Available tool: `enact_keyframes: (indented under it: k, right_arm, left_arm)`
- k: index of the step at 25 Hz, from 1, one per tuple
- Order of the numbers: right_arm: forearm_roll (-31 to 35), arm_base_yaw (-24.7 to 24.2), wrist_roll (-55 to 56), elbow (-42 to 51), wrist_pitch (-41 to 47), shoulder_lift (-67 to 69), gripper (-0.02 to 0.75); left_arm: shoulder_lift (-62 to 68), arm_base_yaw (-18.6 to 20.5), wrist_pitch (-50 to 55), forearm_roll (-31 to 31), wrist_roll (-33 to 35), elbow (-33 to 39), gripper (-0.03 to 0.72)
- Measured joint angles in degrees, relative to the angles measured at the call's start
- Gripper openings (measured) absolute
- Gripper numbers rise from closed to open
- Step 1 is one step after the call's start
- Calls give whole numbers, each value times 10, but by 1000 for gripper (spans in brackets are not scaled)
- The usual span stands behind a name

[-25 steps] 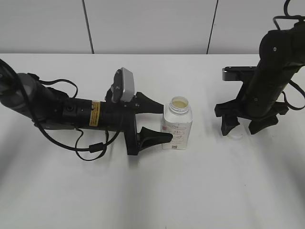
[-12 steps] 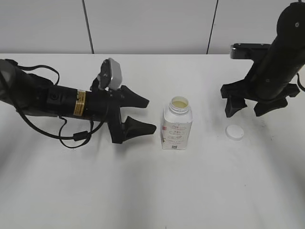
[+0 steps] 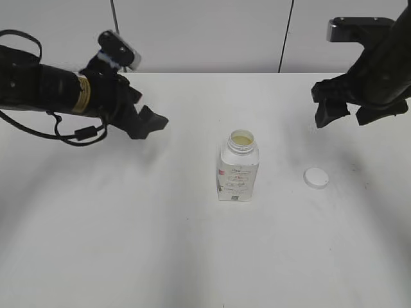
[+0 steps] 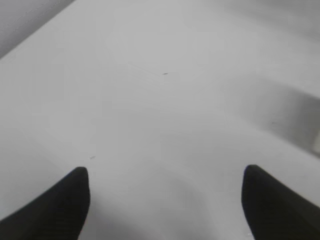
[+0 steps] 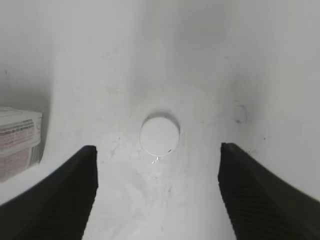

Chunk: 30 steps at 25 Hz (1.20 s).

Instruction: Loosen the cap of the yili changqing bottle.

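Note:
The yili changqing bottle (image 3: 238, 168) stands upright mid-table with its neck open and pale liquid showing inside. Its edge shows at the left of the right wrist view (image 5: 19, 140). The white cap (image 3: 316, 178) lies flat on the table to the bottle's right and also shows in the right wrist view (image 5: 159, 134). My right gripper (image 3: 350, 112) is open and empty, raised above and behind the cap (image 5: 157, 172). My left gripper (image 3: 144, 122) is open and empty, raised well to the left of the bottle; its wrist view (image 4: 165, 187) shows only bare table.
The white table (image 3: 160, 244) runs back to a grey panelled wall (image 3: 199, 32). Black cables hang from the left arm (image 3: 58, 90).
My left gripper has drawn back from the bottle, up and to the left. My right gripper has risen off the cap, leaving it on the table.

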Motion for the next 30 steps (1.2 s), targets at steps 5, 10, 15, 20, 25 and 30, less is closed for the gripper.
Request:
enact_keyframes:
  k: [5, 10, 15, 20, 25, 30]
  right_arm:
    - [-10, 0, -1, -26, 12, -17, 589]
    - [-20, 0, -1, -49, 26, -24, 589]
    - [-26, 0, -1, -91, 61, -24, 589]
    - [-46, 0, -1, -149, 112, -24, 589]
    - [-61, -14, -5, -207, 171, -24, 589]
    - [-29, -61, -58, -247, 234, -24, 589]
  left_arm:
    - [-45, 0, 211, -25, -44, 0, 565]
    - [-71, 0, 398, -46, -32, 0, 531]
    - [-101, 2, 468, -185, 101, 0, 484]
    - [-123, 9, 515, -413, 307, -4, 474]
    - [-124, 32, 658, -581, 479, -61, 473]
    - [-128, 77, 778, -690, 558, -149, 472]
